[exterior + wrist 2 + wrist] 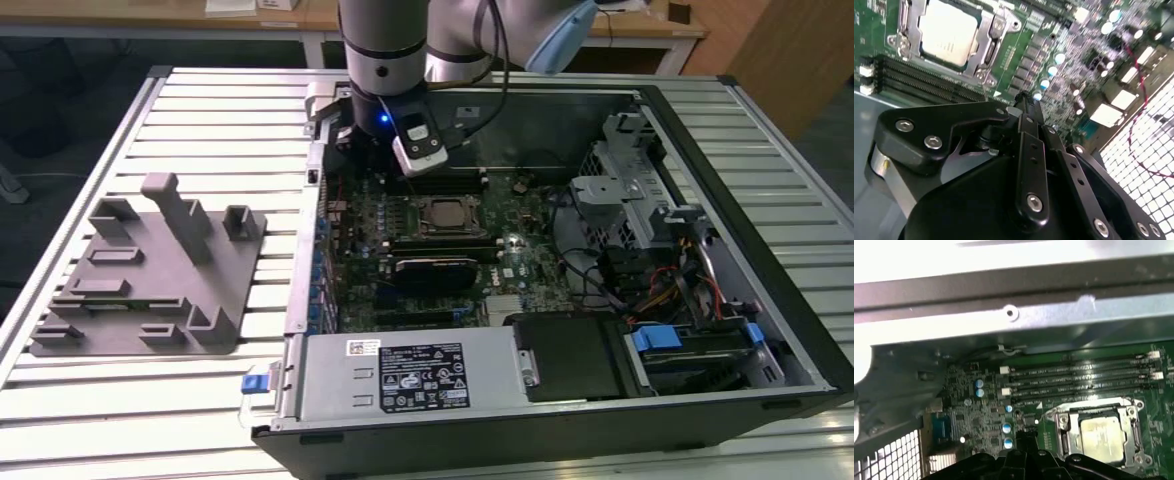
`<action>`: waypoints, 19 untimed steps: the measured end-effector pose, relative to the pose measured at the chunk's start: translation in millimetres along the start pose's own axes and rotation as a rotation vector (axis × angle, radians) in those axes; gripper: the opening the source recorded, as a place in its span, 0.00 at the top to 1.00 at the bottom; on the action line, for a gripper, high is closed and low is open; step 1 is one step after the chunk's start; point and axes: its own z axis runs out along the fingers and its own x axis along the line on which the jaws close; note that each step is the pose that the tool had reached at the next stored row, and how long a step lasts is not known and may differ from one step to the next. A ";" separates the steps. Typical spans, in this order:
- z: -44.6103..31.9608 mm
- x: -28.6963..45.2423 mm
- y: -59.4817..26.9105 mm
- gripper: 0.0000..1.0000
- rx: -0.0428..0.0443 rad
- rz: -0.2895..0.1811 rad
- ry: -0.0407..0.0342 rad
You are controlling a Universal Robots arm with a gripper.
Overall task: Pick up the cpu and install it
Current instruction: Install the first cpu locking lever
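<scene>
The cpu [949,32] sits in its socket [990,49] on the motherboard [1064,65], and the gripper [1026,100] hovers just beside it, fingers pressed together, pinching nothing, inside the open computer case [787,290]

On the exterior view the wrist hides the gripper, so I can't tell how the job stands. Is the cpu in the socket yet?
Observer: Yes. In the second wrist view the cpu lies flat in the socket, silver top up.
Operator: Where is the gripper relative to it?
Observer: In the second wrist view the gripper is off the cpu, pointing at the board beside the socket, near small round capacitors.
Operator: Anything fitted next to the socket?
Observer: In the first wrist view the memory slots beside it look empty.
</scene>
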 end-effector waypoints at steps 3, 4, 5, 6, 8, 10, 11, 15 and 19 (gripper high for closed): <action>0.0 0.1 -0.1 0.89 -0.0279 0.000 0.0031; 0.0 0.1 -0.1 0.89 -0.0336 0.001 0.0037; 0.0 0.1 -0.1 0.89 -0.0391 0.001 0.0043; 0.0 0.1 -0.1 0.89 -0.0402 0.001 0.0044; 0.0 0.1 -0.1 0.89 -0.0405 0.001 0.0045; -0.3 0.1 -0.1 0.89 -0.0405 0.001 0.0046; -0.9 0.1 -0.1 0.89 -0.0403 0.001 0.0047; -3.9 0.1 0.3 0.89 -0.0421 0.001 0.0047; -6.0 0.1 0.6 0.89 -0.0499 0.001 0.0055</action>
